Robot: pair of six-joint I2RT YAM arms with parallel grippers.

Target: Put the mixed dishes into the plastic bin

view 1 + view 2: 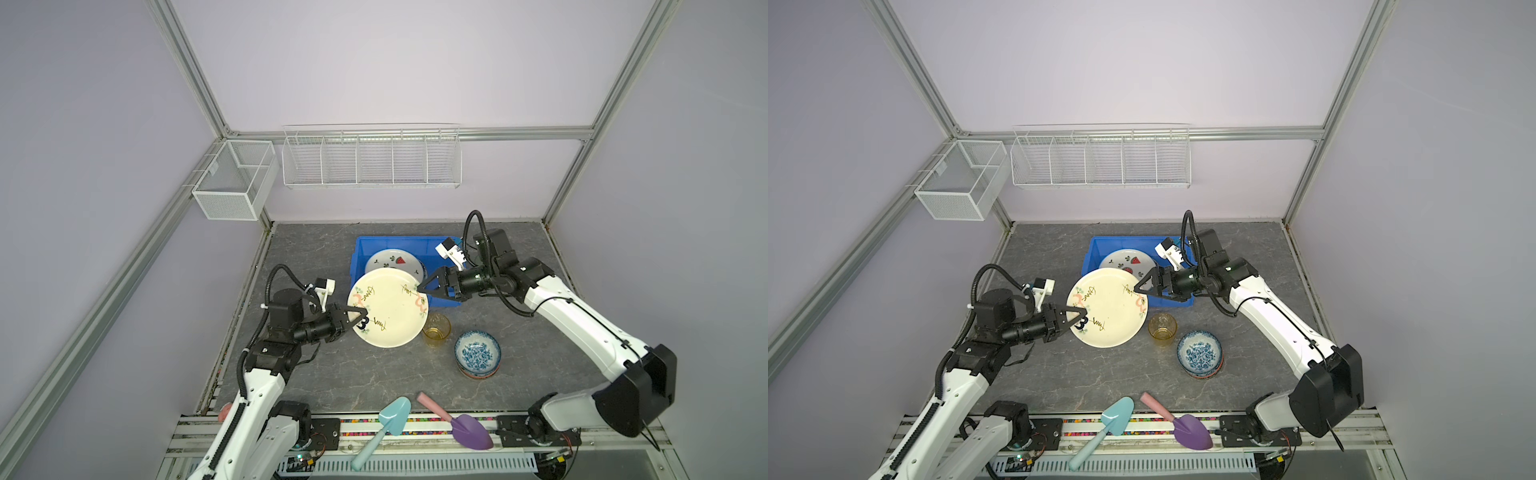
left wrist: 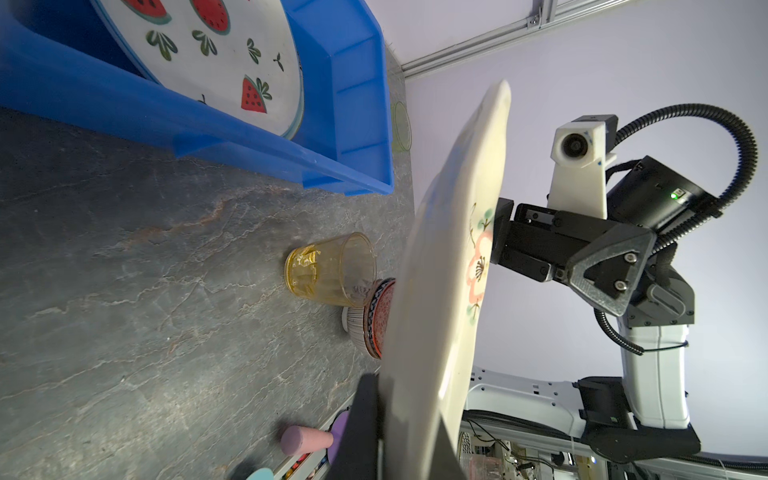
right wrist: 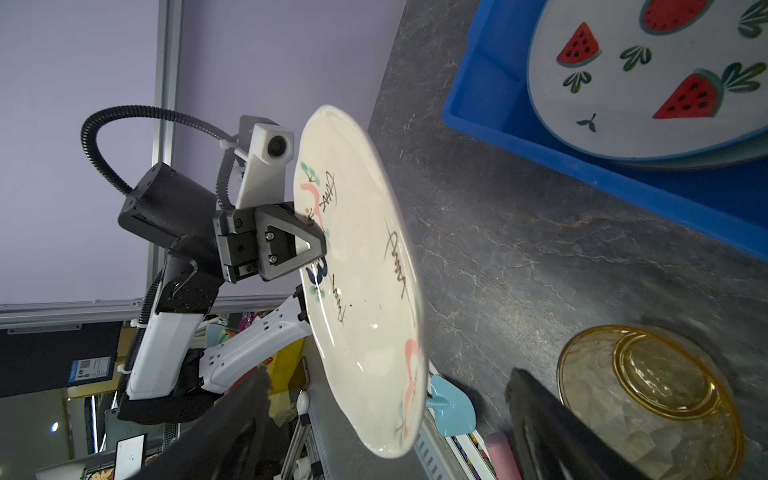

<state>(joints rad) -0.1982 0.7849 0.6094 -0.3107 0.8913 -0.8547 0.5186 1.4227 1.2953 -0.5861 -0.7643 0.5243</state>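
Grey stone-look counter (image 1: 316,374): left end effector (image 1: 365,312) clamps the rim of a round cream scribbled plate (image 1: 390,309), tilted in mid-air. Right end effector (image 1: 422,289) gapes around its opposite rim, beside the bright blue plastic bin (image 1: 361,245) holding a watermelon-print plate (image 1: 392,262).

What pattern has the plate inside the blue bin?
Plate: red watermelon slices, green leaves; best in right wrist view.

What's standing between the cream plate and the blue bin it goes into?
Nothing visible. The cream plate, pinched by the left gripper, hangs above the table at the near wall of the blue bin. The amber tumbler stands on the table beside it, off that path. A watermelon plate lies inside.
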